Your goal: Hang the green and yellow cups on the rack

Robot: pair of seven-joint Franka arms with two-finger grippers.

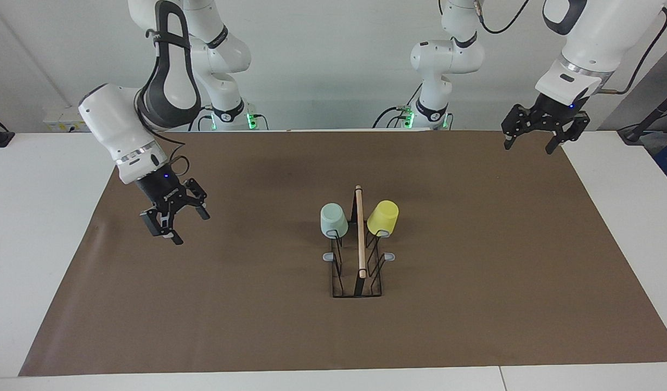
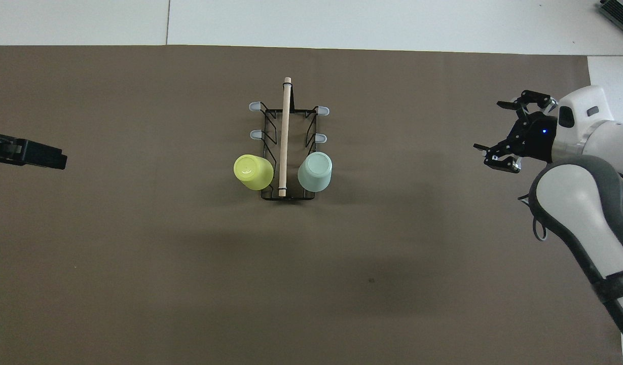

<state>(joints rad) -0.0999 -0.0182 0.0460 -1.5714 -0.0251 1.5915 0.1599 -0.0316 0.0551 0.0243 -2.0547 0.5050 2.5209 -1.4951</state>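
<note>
My right gripper (image 1: 173, 224) hangs spread wide and empty over the brown mat (image 1: 474, 304) at the right arm's end of the table, touching nothing. My left gripper (image 1: 530, 140) hovers with its fingers likewise apart and empty over the mat's edge at the left arm's end. Well apart from both, between the two grippers at mid-table, stands the rack (image 1: 359, 271), its wooden handle (image 2: 284, 137) running along the top. The green cup (image 1: 334, 219) hangs upturned on a prong on the side toward my right gripper; the yellow cup (image 1: 382, 217) hangs on the side toward my left gripper.
</note>
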